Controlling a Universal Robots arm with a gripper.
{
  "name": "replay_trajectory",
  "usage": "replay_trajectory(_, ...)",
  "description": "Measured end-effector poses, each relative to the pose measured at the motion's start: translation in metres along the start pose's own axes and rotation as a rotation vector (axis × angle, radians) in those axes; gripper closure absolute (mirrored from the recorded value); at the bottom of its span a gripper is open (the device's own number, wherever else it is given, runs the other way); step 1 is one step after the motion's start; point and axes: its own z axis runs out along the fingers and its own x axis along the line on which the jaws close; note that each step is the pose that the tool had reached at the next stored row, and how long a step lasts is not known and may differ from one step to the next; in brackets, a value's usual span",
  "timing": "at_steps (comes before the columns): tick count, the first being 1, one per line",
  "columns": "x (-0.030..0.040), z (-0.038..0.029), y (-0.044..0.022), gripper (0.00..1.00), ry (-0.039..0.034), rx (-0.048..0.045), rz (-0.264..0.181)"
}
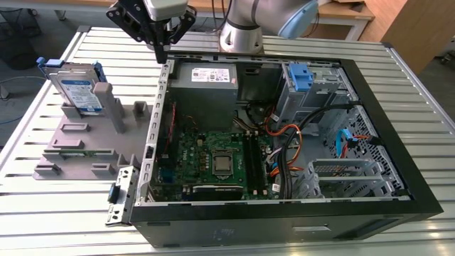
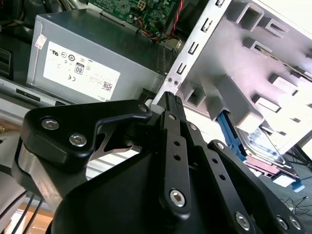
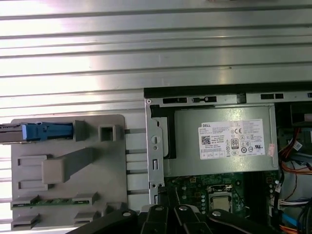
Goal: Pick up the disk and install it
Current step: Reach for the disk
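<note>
Found the gripper [image 1: 163,56] pressed together, empty, over the case wall [image 1: 161,106]. Found the disk [image 1: 78,92] upright in the stand [image 1: 85,144].

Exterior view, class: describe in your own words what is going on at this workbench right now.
The robot's claw hangs, shut and empty, above the edge of an open computer case, near its power supply. The disk stands on edge in the grey stand on the exterior view's left of the case, apart from the claw. It has not yet been picked up or installed.
</note>
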Motion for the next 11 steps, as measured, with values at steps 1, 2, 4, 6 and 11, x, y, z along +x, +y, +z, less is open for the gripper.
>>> replay_trajectory(1,0.0014,0.0000,-0.0001,0.89,-0.0001,0.0000,0.000)
replay_trajectory(2,0.0028,0.0000,-0.0003,0.89,0.0000,0.0000,0.000)
replay_trajectory(4,0.0055,0.0000,-0.0005,0.89,0.0000,0.0000,0.000)
replay_trajectory(6,0.0094,0.0000,-0.0008,0.89,-0.0001,-0.0001,0.000)
replay_trajectory(11,0.0173,0.0000,-0.0013,0.89,-0.0001,-0.0001,0.000)
